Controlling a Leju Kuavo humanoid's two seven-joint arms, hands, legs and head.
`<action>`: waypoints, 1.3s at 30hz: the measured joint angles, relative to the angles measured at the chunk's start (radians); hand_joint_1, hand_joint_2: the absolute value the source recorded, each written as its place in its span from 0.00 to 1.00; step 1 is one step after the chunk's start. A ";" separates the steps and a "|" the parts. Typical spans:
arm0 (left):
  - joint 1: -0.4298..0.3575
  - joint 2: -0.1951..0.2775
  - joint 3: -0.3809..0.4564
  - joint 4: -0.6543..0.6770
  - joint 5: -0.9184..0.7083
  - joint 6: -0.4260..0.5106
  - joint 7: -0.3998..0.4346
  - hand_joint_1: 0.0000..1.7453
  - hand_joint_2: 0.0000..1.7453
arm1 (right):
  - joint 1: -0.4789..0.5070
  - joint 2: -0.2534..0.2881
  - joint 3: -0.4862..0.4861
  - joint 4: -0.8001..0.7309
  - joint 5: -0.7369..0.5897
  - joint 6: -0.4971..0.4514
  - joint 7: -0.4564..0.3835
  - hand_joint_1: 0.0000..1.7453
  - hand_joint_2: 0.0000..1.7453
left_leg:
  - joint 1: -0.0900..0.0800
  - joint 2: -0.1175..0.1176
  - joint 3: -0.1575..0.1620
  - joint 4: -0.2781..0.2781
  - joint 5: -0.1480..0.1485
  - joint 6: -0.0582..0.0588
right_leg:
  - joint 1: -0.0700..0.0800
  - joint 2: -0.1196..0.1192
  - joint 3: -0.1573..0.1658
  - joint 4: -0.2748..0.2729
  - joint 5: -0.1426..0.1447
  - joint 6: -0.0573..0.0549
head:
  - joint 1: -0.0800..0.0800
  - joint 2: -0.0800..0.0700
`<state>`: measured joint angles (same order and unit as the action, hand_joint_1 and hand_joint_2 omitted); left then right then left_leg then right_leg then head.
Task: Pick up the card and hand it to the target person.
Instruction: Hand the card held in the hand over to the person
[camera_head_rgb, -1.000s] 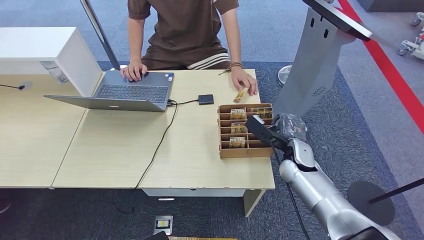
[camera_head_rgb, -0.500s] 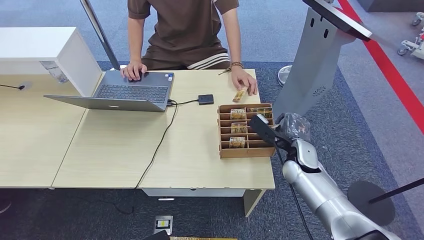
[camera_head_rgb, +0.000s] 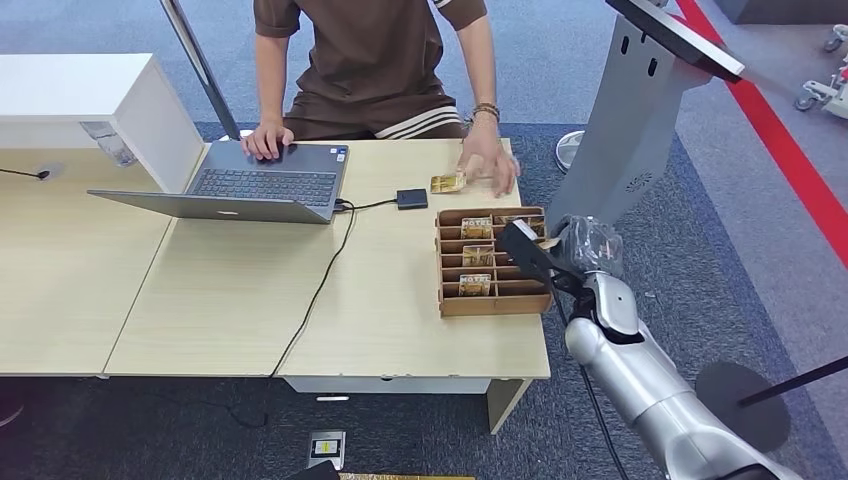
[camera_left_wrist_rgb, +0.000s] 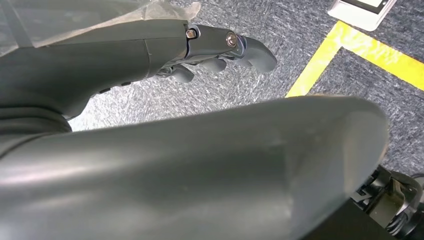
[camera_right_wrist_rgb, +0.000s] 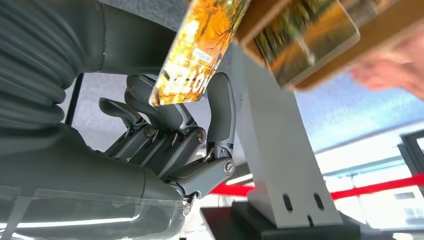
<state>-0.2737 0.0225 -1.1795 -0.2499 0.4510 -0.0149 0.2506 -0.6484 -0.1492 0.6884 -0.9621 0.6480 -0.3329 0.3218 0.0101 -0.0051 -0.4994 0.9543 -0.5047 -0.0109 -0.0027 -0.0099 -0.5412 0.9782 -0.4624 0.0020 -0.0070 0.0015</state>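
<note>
My right hand (camera_head_rgb: 583, 247) is at the right side of the wooden card holder (camera_head_rgb: 490, 303), level with its rear slots. In the right wrist view an orange autumn-print card (camera_right_wrist_rgb: 200, 50) juts out past the holder's edge (camera_right_wrist_rgb: 260, 15), and my thumb and fingers (camera_right_wrist_rgb: 220, 110) pinch its lower end. A second card (camera_right_wrist_rgb: 305, 45) lies in the slot beside it. The person (camera_head_rgb: 370, 60) sits across the table, one hand (camera_head_rgb: 490, 165) beside another card (camera_head_rgb: 447, 183) lying on the tabletop. My left hand (camera_left_wrist_rgb: 220, 55) hangs over the floor, holding nothing.
Several more cards stand in the holder's slots (camera_head_rgb: 476, 257). An open laptop (camera_head_rgb: 260, 185), a small black box (camera_head_rgb: 411, 198) and a cable lie on the table's left half. A grey kiosk stand (camera_head_rgb: 630, 120) rises close behind my right hand.
The person slid their card leftward across the table and let go of it. My right hand shifted slightly rightward beside the holder.
</note>
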 joint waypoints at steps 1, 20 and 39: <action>0.000 0.000 0.000 0.000 -0.002 0.000 0.000 0.00 0.00 | 0.002 -0.003 -0.002 -0.015 0.009 -0.002 0.010 1.00 1.00 | 0.000 0.000 0.000 0.000 0.000 0.000 | 0.000 0.000 0.000 0.000 0.000 0.000 | 0.000 0.000; -0.002 0.000 0.000 0.000 -0.026 -0.010 0.006 0.00 0.00 | 0.027 -0.030 -0.044 -0.341 0.130 -0.004 0.068 1.00 1.00 | 0.000 0.000 0.000 0.000 0.000 0.000 | 0.000 0.000 0.001 0.000 0.000 0.000 | 0.000 0.000; -0.038 -0.011 -0.001 -0.007 -0.070 -0.052 0.031 0.00 0.00 | -0.022 0.052 -0.014 -0.291 0.195 -0.103 0.080 0.00 1.00 | 0.000 -0.001 0.000 0.000 0.001 -0.001 | 0.000 0.000 0.000 0.000 0.001 0.000 | 0.000 0.000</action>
<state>-0.3119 0.0117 -1.1807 -0.2565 0.3813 -0.0671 0.2811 -0.6702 -0.0968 0.6743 -1.2529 0.8427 -0.4357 0.4023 0.0102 -0.0056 -0.4996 0.9542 -0.5038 -0.0118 -0.0027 -0.0101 -0.5408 0.9785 -0.4617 0.0017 -0.0071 0.0014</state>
